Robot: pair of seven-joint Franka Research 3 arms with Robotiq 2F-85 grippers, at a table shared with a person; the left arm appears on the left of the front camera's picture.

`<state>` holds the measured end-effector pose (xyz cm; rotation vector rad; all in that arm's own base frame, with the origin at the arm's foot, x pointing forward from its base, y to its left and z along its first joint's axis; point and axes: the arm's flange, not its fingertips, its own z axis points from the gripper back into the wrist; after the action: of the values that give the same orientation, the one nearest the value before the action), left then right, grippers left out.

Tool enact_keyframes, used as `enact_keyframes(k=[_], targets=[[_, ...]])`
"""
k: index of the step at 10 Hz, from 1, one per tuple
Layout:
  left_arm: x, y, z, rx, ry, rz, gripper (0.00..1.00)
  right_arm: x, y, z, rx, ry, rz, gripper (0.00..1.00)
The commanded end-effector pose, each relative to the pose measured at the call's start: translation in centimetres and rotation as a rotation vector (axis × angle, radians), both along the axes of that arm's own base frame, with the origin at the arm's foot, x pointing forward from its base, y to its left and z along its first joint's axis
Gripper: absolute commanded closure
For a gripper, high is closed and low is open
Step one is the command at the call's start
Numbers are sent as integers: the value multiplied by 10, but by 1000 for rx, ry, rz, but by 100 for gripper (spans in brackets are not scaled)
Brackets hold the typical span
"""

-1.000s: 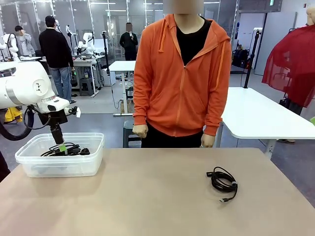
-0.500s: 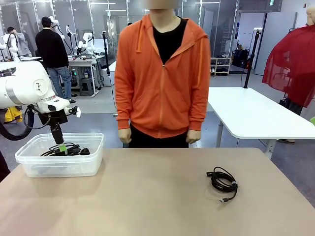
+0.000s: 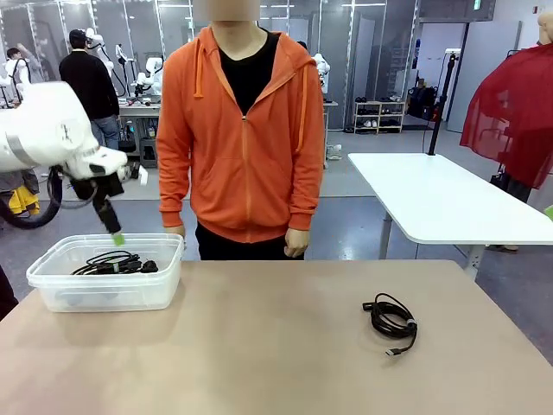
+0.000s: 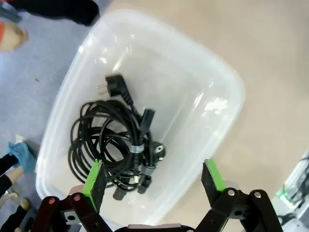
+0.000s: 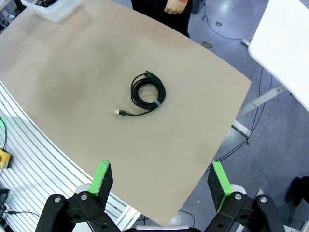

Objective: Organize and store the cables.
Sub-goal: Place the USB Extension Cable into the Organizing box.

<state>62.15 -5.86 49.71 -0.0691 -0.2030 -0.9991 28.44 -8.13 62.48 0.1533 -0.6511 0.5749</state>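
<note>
Loose cable (image 3: 393, 322): one black coil lying on the table (image 3: 259, 346), towards the robot's right, well apart from the tub (image 3: 164, 277); a slim plug end trails out of the coil towards the robot.
Stowed cables (image 4: 113, 145): a black tangle on the tub floor, with two round mains plugs and some smaller ends showing. I judge more than one cord, but an exact count cannot be made.
Handling: light, limp and rubbery by the look of it. The coil should sag when lifted, and the free end will dangle.
Where to grasp: across the bunched strands beside the pale tie (image 5: 157, 103), where the loops are bound together.
Left pincer (image 4: 153, 171): spread wide, holding nothing, hanging above the tub.
Right pincer (image 5: 160, 174): spread wide, holding nothing, high over the table and looking down on the loose cable.
Tubs: one, clear plastic, at the robot's left.
Person (image 3: 246, 138): one, in an orange hooded top, standing at the far edge, hands down.
</note>
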Motion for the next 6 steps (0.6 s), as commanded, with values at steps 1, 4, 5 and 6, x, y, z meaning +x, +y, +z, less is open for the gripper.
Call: enact_keyframes(k=[1,4,5,6], targets=[[-59,-30,52,-133,-56,47,0,-1,-1,-1,-2,-1,3,0],[-127,-35,101,-275,-88,1,0,-1,-1,-1,-2,-1,3,0],[-157,-36,114,-288,-134,9,0,-1,-1,-1,-2,-1,3,0],[-169,-40,114,-275,-160,16,0,-1,-1,-1,-2,-1,3,0]])
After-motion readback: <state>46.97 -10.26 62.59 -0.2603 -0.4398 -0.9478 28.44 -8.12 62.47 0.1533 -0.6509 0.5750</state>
